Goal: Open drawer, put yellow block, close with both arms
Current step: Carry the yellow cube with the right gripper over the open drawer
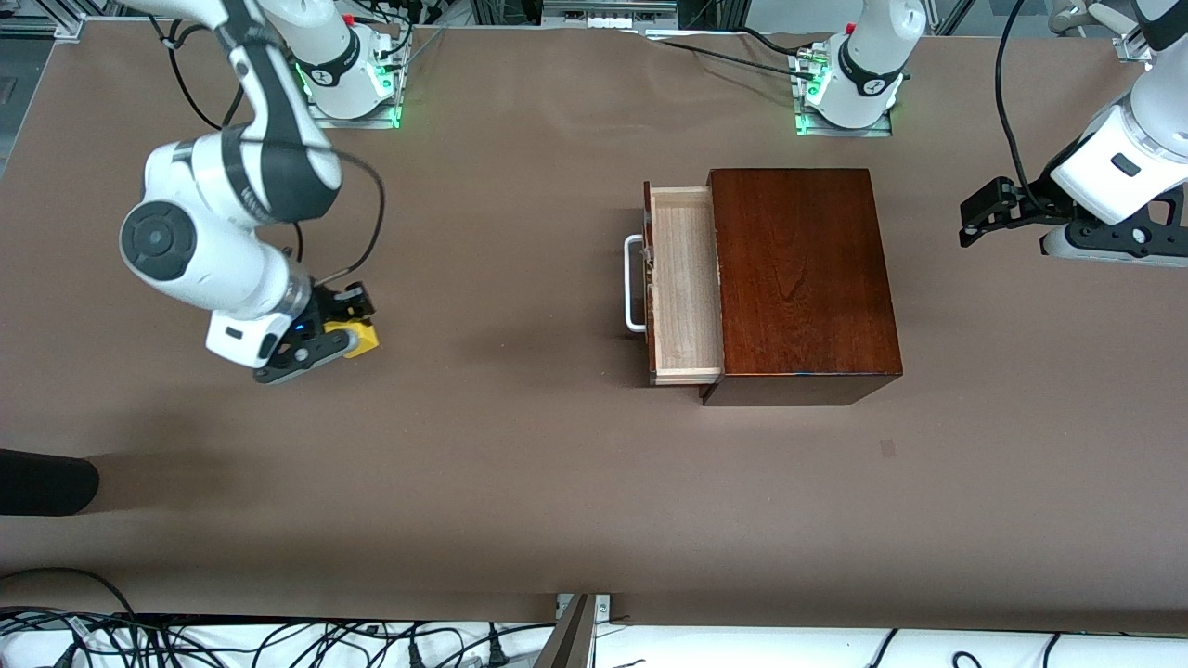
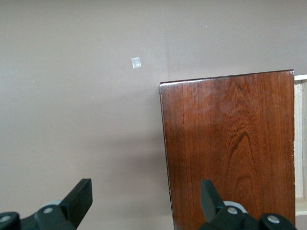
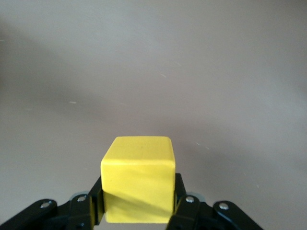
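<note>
My right gripper (image 1: 345,327) is shut on the yellow block (image 1: 362,338), high over the table toward the right arm's end. In the right wrist view the yellow block (image 3: 138,177) sits squeezed between the two black fingers of the right gripper (image 3: 138,203). The drawer (image 1: 685,278) stands pulled out of the dark wooden box (image 1: 798,278), its pale tray empty and its white handle (image 1: 634,283) facing the right arm's end. My left gripper (image 1: 976,215) hangs open beside the box at the left arm's end. The left gripper (image 2: 145,191) holds nothing and looks down on the box (image 2: 230,148).
A small pale patch (image 1: 888,448) lies on the brown table nearer the front camera than the box. A dark object (image 1: 46,482) pokes in at the table's edge on the right arm's end. Cables (image 1: 278,640) run along the near edge.
</note>
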